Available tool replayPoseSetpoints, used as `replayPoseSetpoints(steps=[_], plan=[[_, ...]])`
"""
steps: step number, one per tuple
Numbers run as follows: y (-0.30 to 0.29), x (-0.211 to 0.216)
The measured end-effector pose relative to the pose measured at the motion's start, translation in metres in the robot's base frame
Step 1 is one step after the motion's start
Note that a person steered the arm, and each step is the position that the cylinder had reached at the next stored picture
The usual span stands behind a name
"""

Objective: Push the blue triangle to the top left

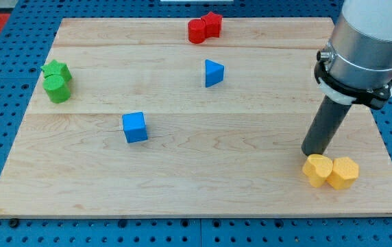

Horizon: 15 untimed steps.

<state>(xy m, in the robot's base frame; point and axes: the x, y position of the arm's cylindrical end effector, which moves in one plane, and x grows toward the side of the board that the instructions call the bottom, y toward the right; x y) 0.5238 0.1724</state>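
Wooden bench [182,185] over blue pegboard; blue triangle [213,73] sits top-centre. My tip [312,152], a plain rod tool with no jaws, is just behind 2 yellow blocks [329,171]. Risk: dragging those along, or clipping the red blocks [204,29].

Bright, even overhead light; sharp focus throughout. Blocks cast short, soft shadows on the counter [182,171]. No glare or blur.
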Motion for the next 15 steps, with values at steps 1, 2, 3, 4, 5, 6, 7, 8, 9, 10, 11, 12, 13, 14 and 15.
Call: replayPoseSetpoints(steps=[1, 2, 3, 4, 5, 6, 7, 8, 9, 10, 11, 12, 13, 14, 15], plan=[[0.0, 0.0], [-0.001, 0.0], [-0.015, -0.001], [-0.043, -0.007], [-0.074, -0.017], [-0.09, -0.042], [-0.098, -0.068], [-0.106, -0.093], [-0.115, -0.119], [-0.126, -0.14], [-0.127, -0.15], [-0.133, -0.162], [-0.162, -0.182], [-0.194, -0.205], [-0.222, -0.225]])
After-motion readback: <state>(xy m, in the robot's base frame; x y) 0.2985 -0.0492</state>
